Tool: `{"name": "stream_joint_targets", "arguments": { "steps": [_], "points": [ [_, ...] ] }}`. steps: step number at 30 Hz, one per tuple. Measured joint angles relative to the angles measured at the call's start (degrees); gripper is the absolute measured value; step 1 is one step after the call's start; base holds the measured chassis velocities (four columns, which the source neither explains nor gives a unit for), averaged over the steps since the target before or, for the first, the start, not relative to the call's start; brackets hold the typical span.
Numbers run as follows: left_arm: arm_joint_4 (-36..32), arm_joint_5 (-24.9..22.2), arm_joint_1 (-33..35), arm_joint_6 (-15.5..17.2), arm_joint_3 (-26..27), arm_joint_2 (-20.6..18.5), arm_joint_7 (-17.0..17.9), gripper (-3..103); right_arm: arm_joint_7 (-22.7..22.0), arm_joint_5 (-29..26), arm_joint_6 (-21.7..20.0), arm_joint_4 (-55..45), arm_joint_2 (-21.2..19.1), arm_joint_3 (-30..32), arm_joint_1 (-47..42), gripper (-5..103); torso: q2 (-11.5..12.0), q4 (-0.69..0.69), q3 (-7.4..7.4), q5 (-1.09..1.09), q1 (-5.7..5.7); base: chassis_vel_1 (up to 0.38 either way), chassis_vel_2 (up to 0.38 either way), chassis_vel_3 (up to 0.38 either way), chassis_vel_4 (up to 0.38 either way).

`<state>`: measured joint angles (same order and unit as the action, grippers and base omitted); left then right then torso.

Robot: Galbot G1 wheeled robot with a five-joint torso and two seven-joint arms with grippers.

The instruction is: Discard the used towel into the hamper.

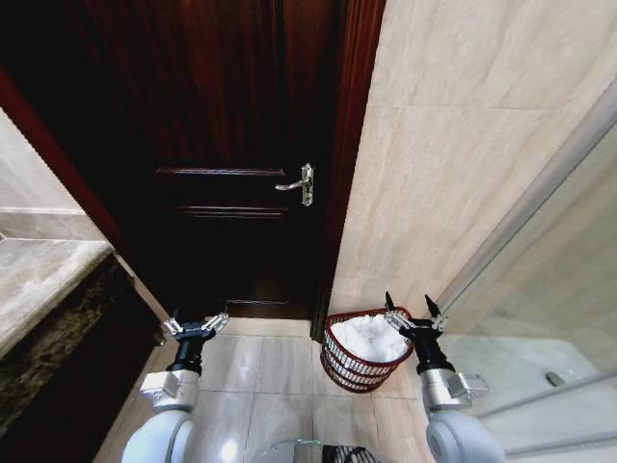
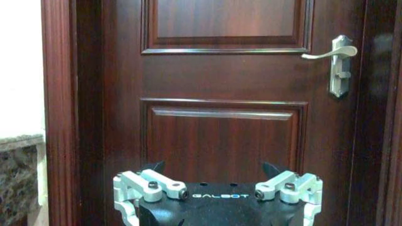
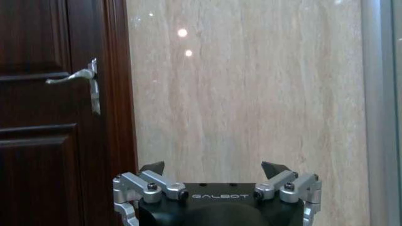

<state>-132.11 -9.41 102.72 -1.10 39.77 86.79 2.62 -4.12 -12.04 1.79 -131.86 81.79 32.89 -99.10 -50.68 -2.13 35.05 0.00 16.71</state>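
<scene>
towel (image 1: 368, 338) lies in hamper (image 1: 347, 371), just beside the spread, empty right claw (image 1: 415, 313).

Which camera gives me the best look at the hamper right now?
The head view. It shows the hamper on the tiled floor by the door frame, with white cloth inside, partly behind the open right hand. Both wrist views point higher: the left faces the wooden door, the right faces the marble wall.
</scene>
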Motion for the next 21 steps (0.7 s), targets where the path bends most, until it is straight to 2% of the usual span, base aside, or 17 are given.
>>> {"name": "stream_joint_targets", "arguments": {
  "steps": [11,21],
  "points": [
    [-1.2,-0.1,-0.5,1.1,-0.2,-1.4,-1.1,100,-0.1,0.5,-3.2,-4.3,2.2,2.0,-0.6,100,-3.2,0.0,1.84,0.0,1.36,0.0,0.0,0.0,0.0],
    [-1.6,-1.5,-2.6,2.1,0.6,-4.5,-0.3,100,-0.1,1.1,-2.0,-5.1,3.0,2.1,-0.5,100,-5.7,0.0,3.26,0.0,2.5,0.0,0.0,0.0,0.0]
  ]
}}
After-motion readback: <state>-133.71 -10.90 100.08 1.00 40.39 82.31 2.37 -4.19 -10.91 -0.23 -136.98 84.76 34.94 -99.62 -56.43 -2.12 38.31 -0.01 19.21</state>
